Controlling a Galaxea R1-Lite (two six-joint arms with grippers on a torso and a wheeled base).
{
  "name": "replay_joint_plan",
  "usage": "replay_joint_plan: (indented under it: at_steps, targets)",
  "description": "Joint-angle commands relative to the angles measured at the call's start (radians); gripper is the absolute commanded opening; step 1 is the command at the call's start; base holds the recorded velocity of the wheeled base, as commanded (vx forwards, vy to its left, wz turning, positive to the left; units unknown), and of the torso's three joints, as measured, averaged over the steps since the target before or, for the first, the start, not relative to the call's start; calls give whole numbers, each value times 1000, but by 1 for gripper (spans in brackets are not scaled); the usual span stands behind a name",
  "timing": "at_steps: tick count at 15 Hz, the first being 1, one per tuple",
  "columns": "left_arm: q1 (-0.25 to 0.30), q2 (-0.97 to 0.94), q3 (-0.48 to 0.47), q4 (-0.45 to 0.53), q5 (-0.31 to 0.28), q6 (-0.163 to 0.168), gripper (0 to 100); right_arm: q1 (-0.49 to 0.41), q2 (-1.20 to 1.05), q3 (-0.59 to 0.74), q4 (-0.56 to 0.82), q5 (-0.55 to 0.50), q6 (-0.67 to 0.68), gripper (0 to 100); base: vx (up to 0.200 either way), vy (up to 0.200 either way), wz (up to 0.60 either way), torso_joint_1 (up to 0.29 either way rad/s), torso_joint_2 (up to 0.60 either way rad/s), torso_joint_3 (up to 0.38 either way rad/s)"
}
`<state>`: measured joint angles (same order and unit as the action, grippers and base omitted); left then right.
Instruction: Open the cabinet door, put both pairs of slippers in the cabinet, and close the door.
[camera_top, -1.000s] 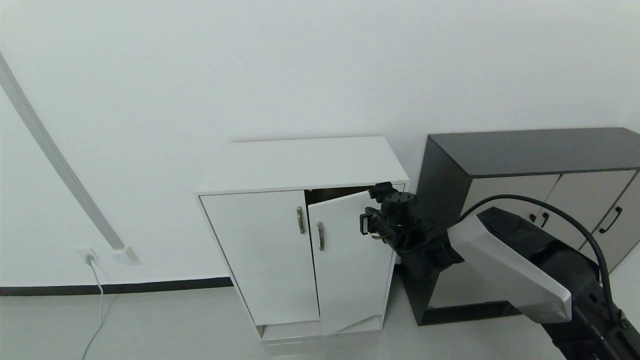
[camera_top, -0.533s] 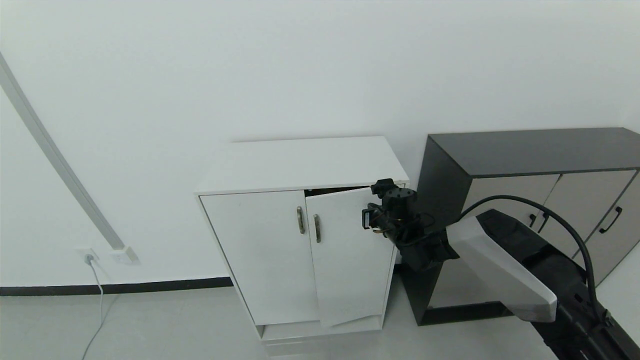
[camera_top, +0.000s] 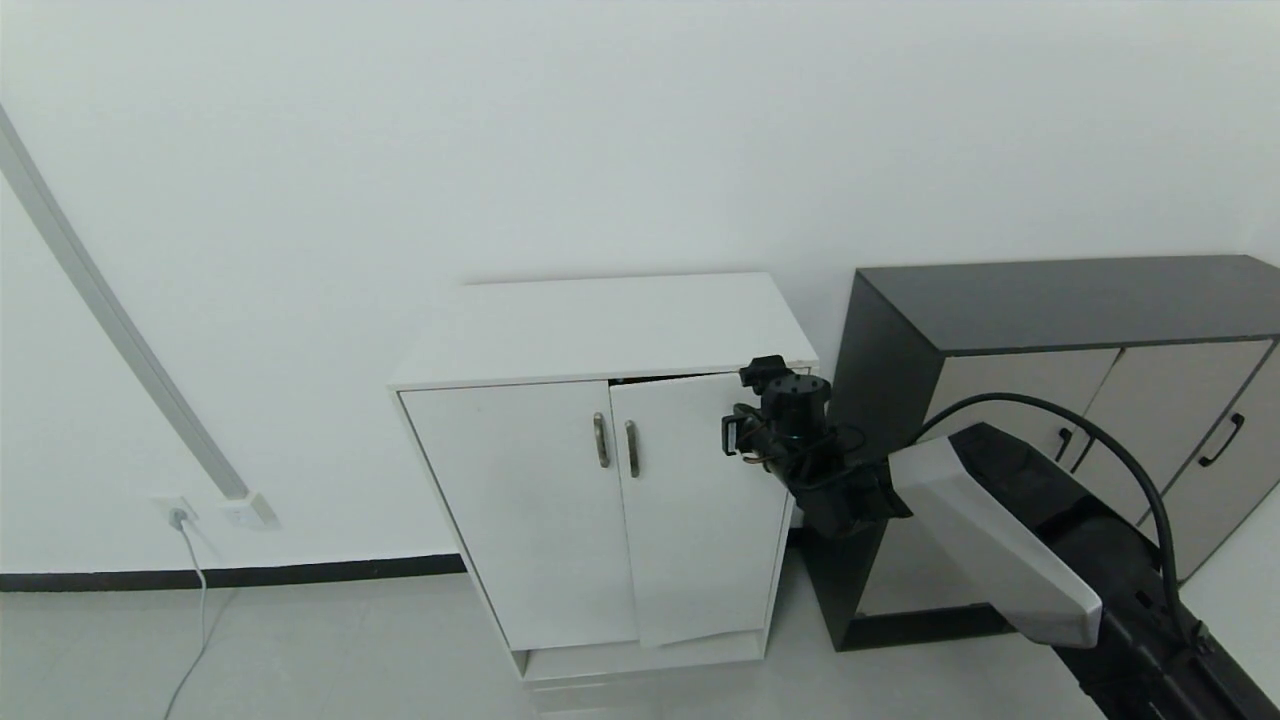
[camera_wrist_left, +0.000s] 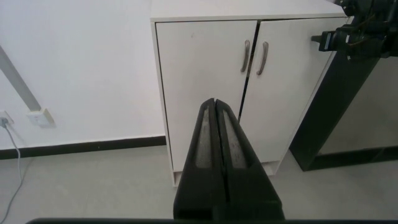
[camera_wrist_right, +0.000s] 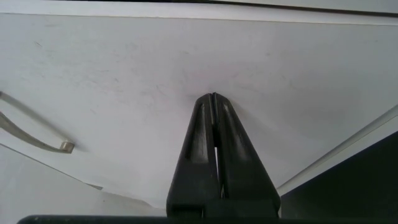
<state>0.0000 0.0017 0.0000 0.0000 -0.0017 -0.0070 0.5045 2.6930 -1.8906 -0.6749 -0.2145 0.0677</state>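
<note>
The white cabinet (camera_top: 600, 330) stands against the wall with two doors and metal handles. Its right door (camera_top: 690, 510) is almost flush, a thin dark gap left along its top edge. My right gripper (camera_wrist_right: 213, 98) is shut, its tip pressed against the right door's face near the hinge side; the head view shows it at the door's upper right (camera_top: 745, 440). The door handle (camera_wrist_right: 31, 134) lies off to one side of it. My left gripper (camera_wrist_left: 214, 106) is shut on nothing, held back from the cabinet (camera_wrist_left: 205, 81) and pointing at its doors.
A dark cabinet (camera_top: 1060, 310) with grey doors stands directly right of the white one. A wall socket with a cable (camera_top: 180, 520) sits low on the left wall, beside a slanted conduit. Bare floor (camera_top: 300, 650) lies in front.
The right door has swung from partly open to almost shut, with my right gripper following it toward the cabinet. The left arm has not moved.
</note>
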Motion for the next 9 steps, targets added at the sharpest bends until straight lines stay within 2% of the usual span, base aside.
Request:
replay_joint_plan:
  at_steps: [1, 9]
  targets:
    - [0, 1, 0, 0, 0, -1, 0, 0, 2, -7, 3, 0, 0, 0, 0, 0, 0, 0, 0, 0]
    - [0, 1, 0, 0, 0, -1, 0, -6, 16, -44, 23, -2, -2, 0, 0, 0, 0, 0, 0, 0]
